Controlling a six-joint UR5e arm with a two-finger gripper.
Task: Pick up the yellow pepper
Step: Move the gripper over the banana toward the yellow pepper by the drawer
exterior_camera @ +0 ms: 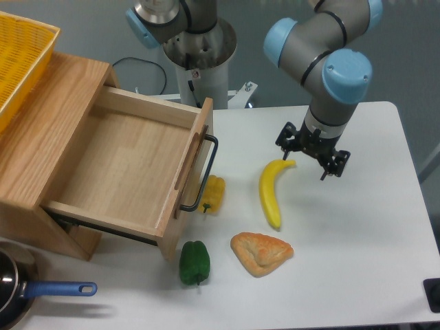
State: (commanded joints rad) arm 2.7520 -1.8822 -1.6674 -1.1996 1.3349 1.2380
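Note:
The yellow pepper (213, 194) lies on the white table right next to the open drawer's black handle (205, 173), partly behind it. My gripper (311, 157) hangs above the table well to the right of the pepper, just over the upper end of the banana (271, 191). Its fingers point down and stand apart with nothing between them.
A wooden box with an open, empty drawer (120, 165) fills the left side. A green pepper (194, 262) and a croissant (261, 253) lie near the front. A yellow basket (19, 58) sits on the box. A pan with a blue handle (41, 290) is at the front left.

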